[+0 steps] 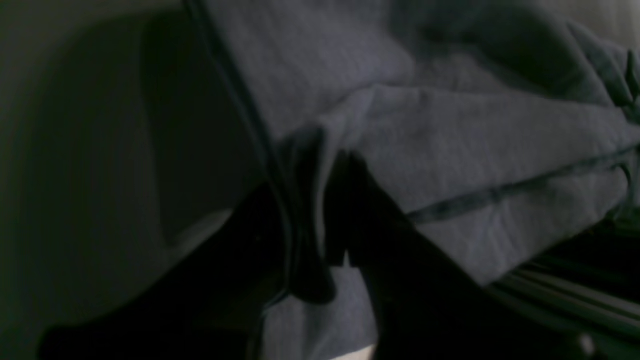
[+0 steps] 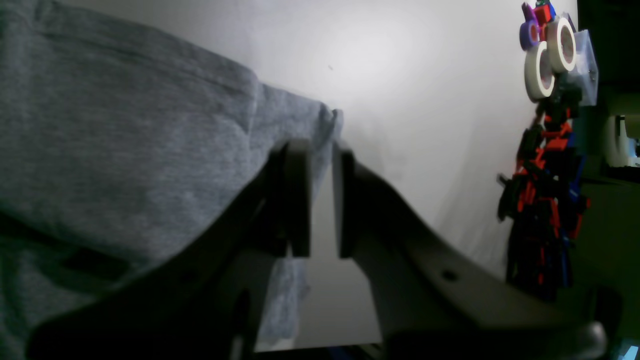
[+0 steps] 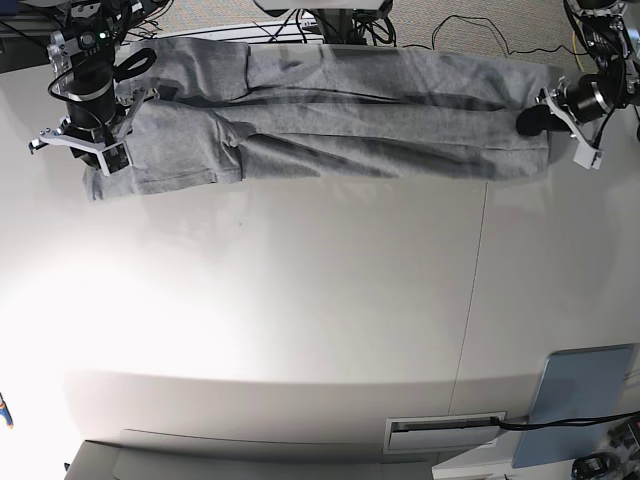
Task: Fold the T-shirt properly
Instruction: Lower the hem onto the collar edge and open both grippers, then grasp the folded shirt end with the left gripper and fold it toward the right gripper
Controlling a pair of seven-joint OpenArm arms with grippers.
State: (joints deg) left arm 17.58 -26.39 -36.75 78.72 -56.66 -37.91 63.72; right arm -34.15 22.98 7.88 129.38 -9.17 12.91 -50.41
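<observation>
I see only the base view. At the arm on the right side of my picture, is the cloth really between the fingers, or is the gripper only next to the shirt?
Observer: In the left wrist view, the left gripper has a folded edge of the T-shirt between its fingers, which stand close together.
Operator: And the other arm?
Observer: The right wrist view shows the right gripper with a narrow gap between its jaws. The white table shows through the gap, and the cloth lies beside one finger.
Operator: Is anything near that arm?
Observer: Yes, rolls of tape sit at the table's edge.
</observation>
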